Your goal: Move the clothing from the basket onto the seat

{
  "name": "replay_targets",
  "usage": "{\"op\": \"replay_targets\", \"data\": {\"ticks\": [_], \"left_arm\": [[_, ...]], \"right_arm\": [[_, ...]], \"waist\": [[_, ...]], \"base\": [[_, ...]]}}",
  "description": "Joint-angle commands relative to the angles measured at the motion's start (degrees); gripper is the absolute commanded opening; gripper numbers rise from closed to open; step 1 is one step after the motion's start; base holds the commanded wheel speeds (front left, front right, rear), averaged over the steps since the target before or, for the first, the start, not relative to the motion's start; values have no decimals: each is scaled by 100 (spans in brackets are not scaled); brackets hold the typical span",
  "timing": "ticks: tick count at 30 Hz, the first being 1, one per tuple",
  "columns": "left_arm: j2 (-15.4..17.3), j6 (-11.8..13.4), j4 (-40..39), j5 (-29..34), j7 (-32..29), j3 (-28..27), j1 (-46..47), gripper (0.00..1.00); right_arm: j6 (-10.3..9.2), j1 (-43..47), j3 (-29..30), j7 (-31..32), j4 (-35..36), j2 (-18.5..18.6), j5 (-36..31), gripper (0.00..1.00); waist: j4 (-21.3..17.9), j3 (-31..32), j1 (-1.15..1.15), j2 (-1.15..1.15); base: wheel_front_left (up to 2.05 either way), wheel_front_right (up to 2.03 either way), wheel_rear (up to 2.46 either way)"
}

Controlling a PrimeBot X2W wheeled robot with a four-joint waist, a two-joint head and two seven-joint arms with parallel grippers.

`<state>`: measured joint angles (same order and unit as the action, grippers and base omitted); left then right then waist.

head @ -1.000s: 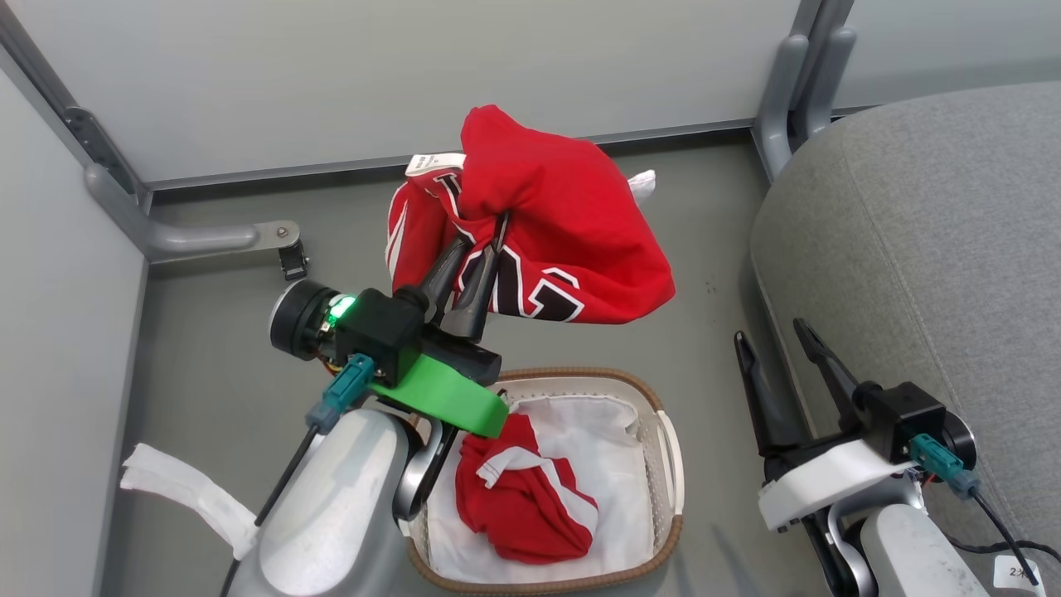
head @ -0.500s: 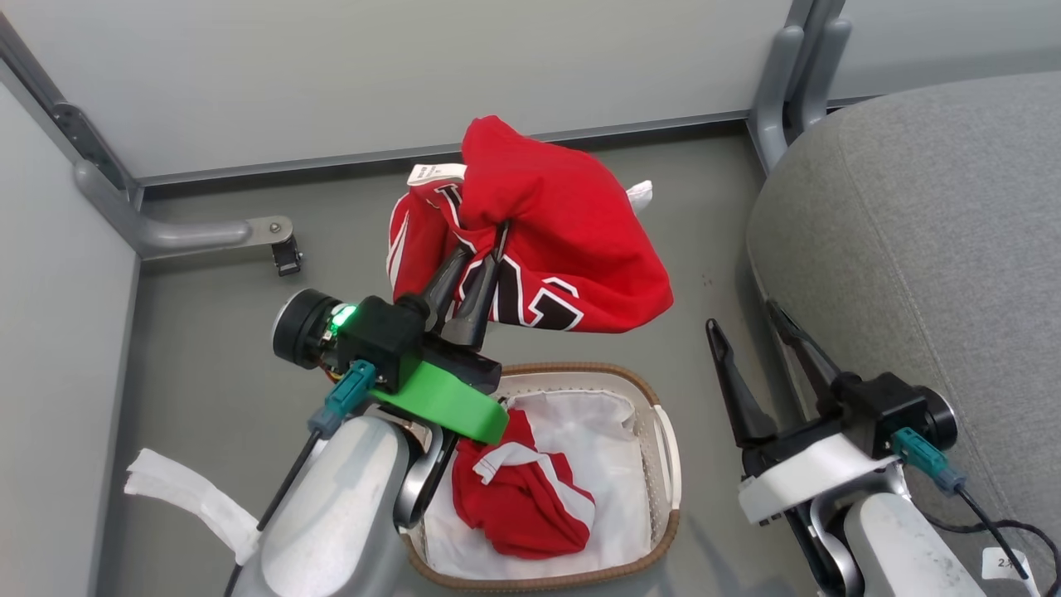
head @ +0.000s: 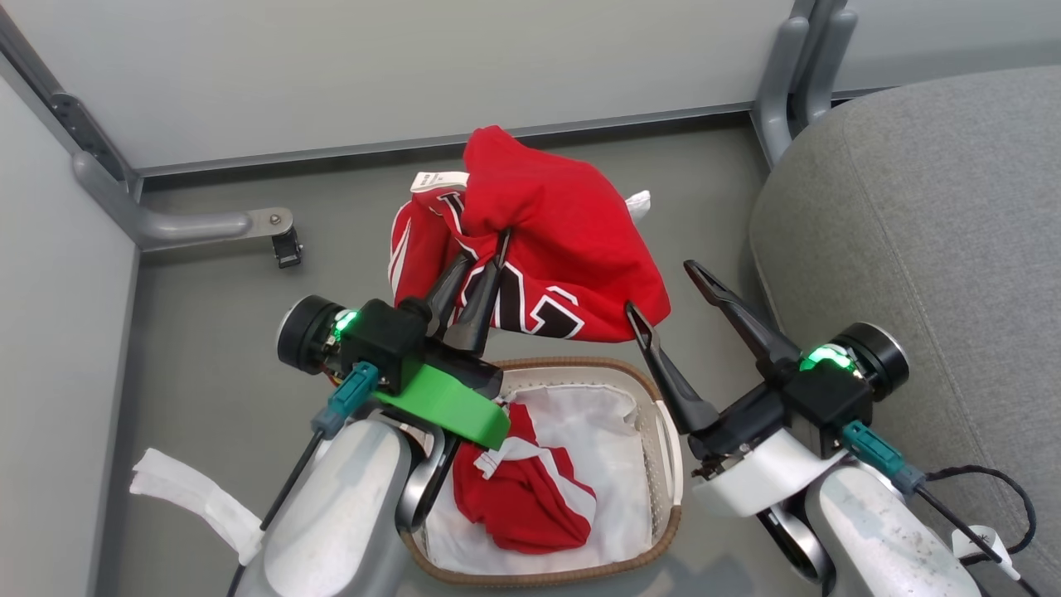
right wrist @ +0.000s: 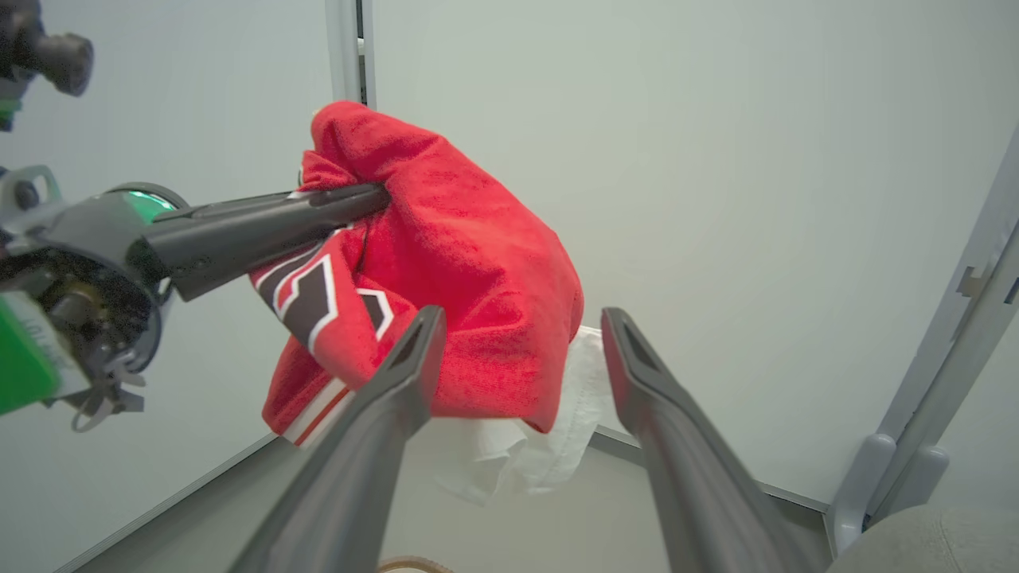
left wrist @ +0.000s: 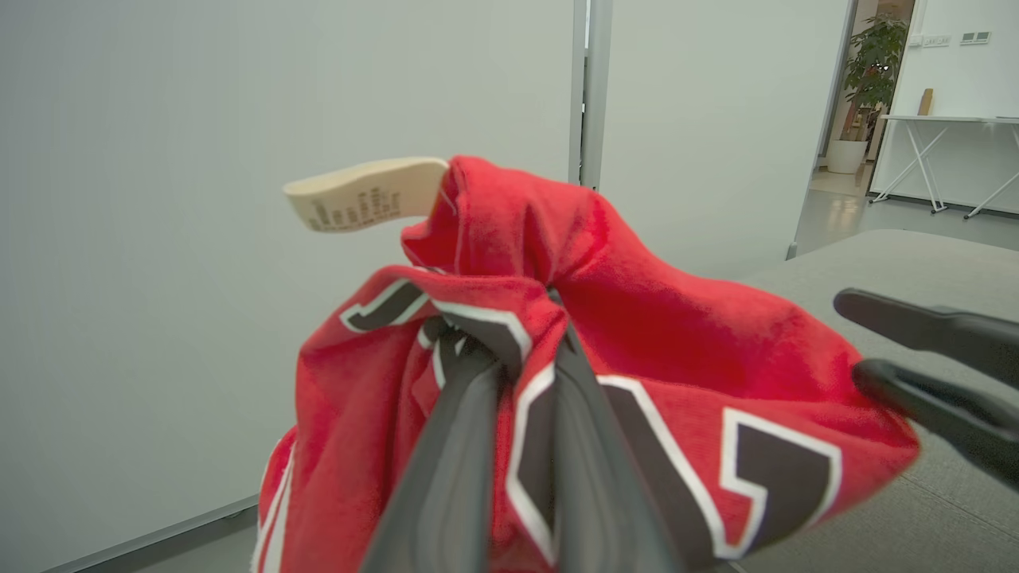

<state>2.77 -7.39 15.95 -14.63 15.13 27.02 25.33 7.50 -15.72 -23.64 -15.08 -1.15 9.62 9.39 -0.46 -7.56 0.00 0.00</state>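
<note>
Pale walls (head: 414, 75) and grey floor (head: 215, 348) surround the basket (head: 580, 369), where a striped red garment (head: 522, 506) lies slightly hidden behind the left gripper. The left gripper (head: 485, 245) pinches the jersey (head: 564, 224) aloft; the right gripper (head: 659, 286) gapes beside it, near the seat (head: 912, 207).

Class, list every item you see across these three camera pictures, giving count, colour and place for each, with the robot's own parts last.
jersey: one, red with black-and-white lettering, held up in the air beyond the basket
striped garment: one, red with white trim, lying in the basket
basket: one, white with brown woven rim, on the floor in front of the robot
liner: one, white, inside the basket
seat: one, grey, at the robot's right
frame posts: two, grey, at the wall corners
potted plant: one, green, far off in the left wrist view
left gripper: one, dark fingers, shut on the jersey
right gripper: one, dark fingers, open, beside the jersey's lower edge
</note>
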Motion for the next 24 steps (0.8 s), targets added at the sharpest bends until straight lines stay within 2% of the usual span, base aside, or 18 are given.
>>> {"op": "replay_targets", "data": {"ticks": [1, 9, 14, 24], "left_arm": [[22, -16, 10, -51, 3, 3, -50, 0], [22, -16, 50, -105, 3, 46, -89, 0], [22, -16, 83, -136, 3, 85, -91, 0], [23, 2, 118, -210, 3, 203, 16, 0]], "right_arm": [[-2, -67, -56, -12, 7, 28, -41, 100], [-2, -281, -648, -12, -19, 87, -49, 100], [-3, -481, -1068, -12, -336, 50, -112, 100], [-3, -978, -1132, -12, -1262, -288, -775, 100]], "waist": [[8, -1, 0, 0], [67, -6, 0, 0], [101, -24, 0, 0], [170, -109, 0, 0]], "base": [[0, 0, 0], [0, 0, 0], [0, 0, 0], [0, 0, 0]]}}
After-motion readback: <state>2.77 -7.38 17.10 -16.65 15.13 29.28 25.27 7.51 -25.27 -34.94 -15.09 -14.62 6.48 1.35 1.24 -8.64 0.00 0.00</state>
